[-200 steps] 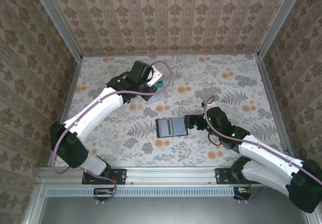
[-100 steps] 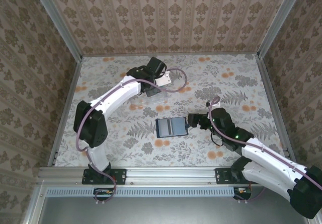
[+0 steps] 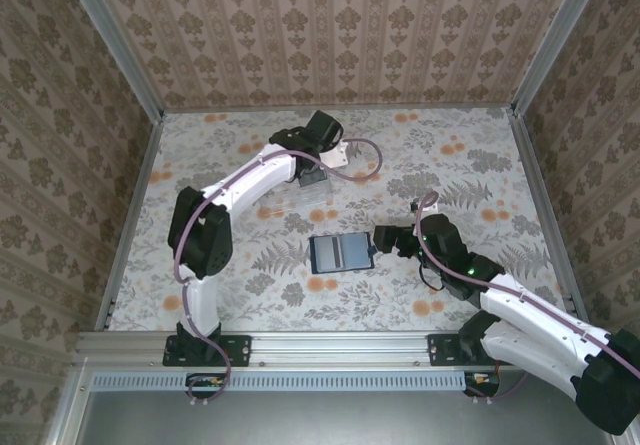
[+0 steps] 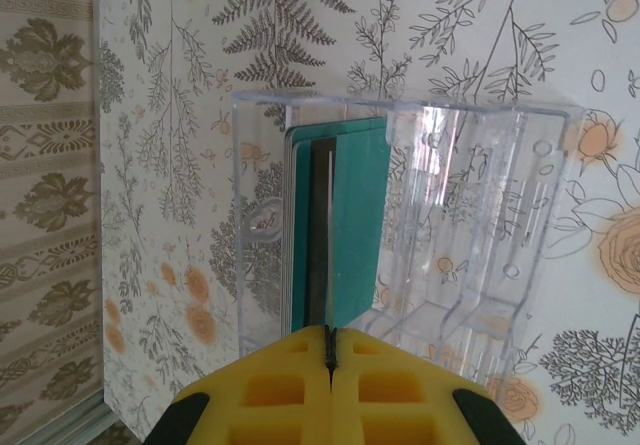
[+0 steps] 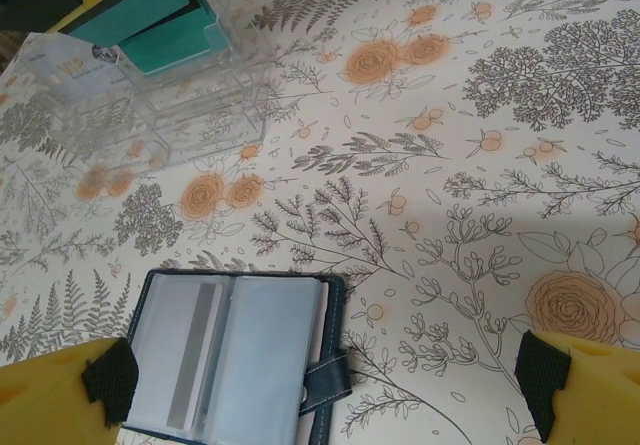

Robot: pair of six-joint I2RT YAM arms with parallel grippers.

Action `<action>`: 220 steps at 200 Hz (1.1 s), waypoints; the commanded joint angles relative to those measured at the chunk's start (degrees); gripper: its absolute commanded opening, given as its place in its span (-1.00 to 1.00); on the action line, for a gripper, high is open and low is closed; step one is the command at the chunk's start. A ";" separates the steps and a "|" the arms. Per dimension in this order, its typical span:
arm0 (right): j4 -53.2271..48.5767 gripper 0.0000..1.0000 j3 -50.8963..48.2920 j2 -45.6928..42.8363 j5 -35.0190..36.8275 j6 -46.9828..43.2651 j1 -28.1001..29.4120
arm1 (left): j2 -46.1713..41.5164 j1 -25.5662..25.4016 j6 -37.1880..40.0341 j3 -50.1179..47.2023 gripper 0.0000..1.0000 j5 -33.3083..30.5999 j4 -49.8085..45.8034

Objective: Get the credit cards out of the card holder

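Lying open on the flower-print table (image 3: 480, 155), card holder (image 3: 342, 253), damask-papered walls (image 3: 330, 25)

Overhead rear camera looks down; close wrist cameras share the clear box (image 4: 480, 215) with credit cards (image 4: 355, 225).

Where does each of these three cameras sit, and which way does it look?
Top external: above, behind the arms, looking down on table, both arms, card holder.
Left wrist: on that arm, looking into the clear box; left pincer shut on a teal card.
Right wrist: low, facing the open card holder; right pincer open.
Both wrist views share the clear box.
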 commanded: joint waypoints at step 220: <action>0.69 1.00 -0.75 2.36 0.53 1.10 -1.06 | 7.21 1.97 0.25 3.18 -0.78 -3.61 2.69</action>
